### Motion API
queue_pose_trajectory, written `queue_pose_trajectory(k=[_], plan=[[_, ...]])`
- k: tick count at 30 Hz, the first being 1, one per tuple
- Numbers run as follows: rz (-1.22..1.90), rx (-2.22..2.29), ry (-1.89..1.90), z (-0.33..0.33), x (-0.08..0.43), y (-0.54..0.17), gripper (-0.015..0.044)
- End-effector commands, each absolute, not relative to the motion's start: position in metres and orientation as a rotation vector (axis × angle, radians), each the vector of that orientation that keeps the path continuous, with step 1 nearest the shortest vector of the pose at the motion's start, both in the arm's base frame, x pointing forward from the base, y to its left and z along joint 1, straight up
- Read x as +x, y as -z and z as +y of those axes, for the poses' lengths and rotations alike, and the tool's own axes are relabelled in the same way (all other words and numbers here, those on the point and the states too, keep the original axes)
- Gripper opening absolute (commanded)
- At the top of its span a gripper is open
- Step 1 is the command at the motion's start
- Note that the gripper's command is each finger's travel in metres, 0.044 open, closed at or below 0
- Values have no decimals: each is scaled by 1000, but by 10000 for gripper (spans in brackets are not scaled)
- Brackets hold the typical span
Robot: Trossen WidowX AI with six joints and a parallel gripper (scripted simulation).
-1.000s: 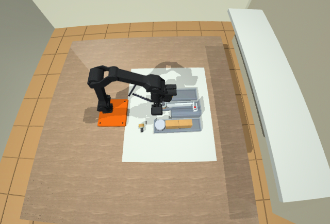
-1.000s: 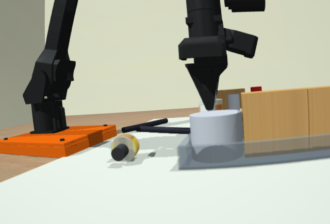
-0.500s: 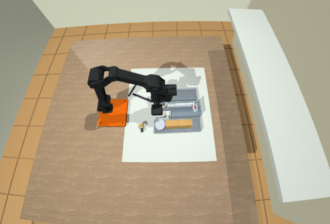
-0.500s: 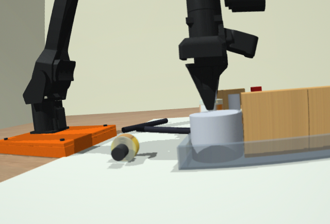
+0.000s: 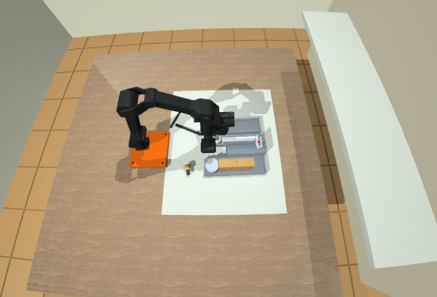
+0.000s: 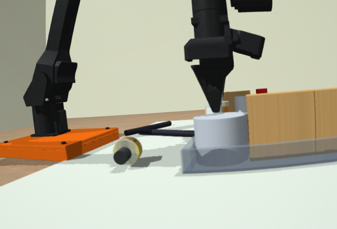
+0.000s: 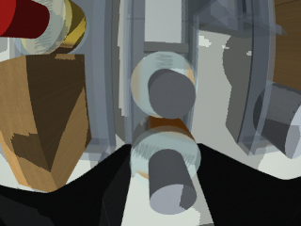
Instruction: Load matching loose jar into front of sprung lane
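Note:
My gripper [image 6: 216,111] [image 7: 164,151] is shut on a clear jar [image 7: 166,137] with a grey cap and an orange band, at the front end of the sprung lane. The jar is upright or nearly so. A matching jar [image 7: 140,85] stands just behind it in the lane, and the two look touching or nearly so in the wrist view. The pusher plate [image 7: 166,46] is close behind that jar, with a white bar [image 5: 240,138] [image 7: 162,21] running back from it. The front stop and the held jar's base are hidden, so contact with the lane floor cannot be told.
A yellow-banded jar [image 5: 186,166] [image 6: 127,149] lies on its side on the mat. The neighbouring tray holds a white cylinder [image 5: 212,165] [image 6: 220,132] and wooden blocks [image 5: 236,164] [image 6: 281,117]. Another wooden block [image 7: 61,118] and a red-capped jar [image 7: 75,24] flank the lane. Black rods [image 5: 188,129] [image 6: 171,132] lie nearby.

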State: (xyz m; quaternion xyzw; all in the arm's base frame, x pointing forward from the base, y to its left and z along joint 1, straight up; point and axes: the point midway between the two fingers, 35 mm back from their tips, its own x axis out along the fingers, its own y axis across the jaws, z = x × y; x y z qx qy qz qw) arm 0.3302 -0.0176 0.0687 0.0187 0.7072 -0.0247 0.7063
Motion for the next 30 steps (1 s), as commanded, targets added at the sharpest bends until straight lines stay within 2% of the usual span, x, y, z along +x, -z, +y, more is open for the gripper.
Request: queue_pose_trajectory(k=[1,30], plan=[[1541,45,55,-18,339,-72,0],[1541,45,55,-18,340,-67,0]])
